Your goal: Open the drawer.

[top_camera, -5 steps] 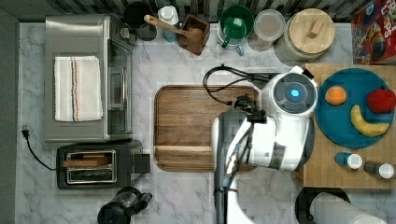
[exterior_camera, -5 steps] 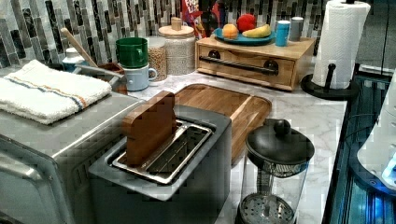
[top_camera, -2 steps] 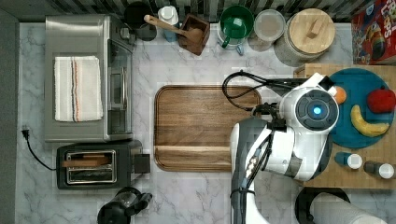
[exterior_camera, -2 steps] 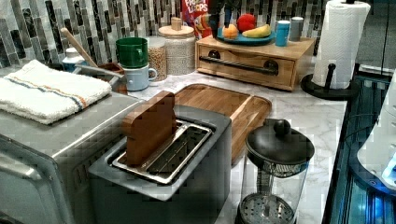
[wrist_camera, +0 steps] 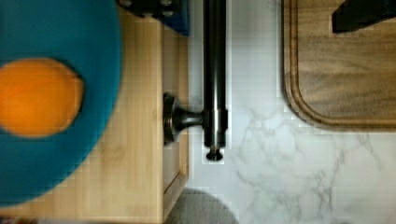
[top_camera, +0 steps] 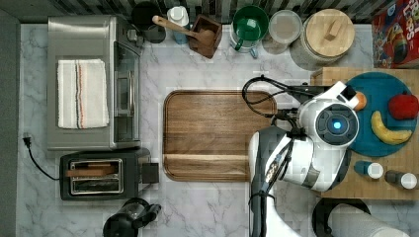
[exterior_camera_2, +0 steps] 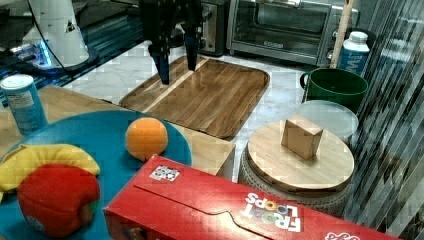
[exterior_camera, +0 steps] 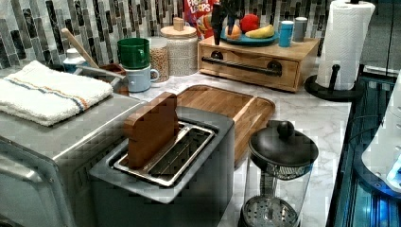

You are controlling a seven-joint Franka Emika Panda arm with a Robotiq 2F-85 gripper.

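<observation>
Counting one drawer (exterior_camera: 246,66), one claw (exterior_camera_2: 176,62)

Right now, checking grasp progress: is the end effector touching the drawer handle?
Apart. The left view shows the end effector hanging above the cabinet top, clear of the drawer handle below.

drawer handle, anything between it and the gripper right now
Nothing visible. In the wrist view the black bar handle runs bare over marble, and in the left view the gripper hangs above the drawer, whose front is clear.
</observation>
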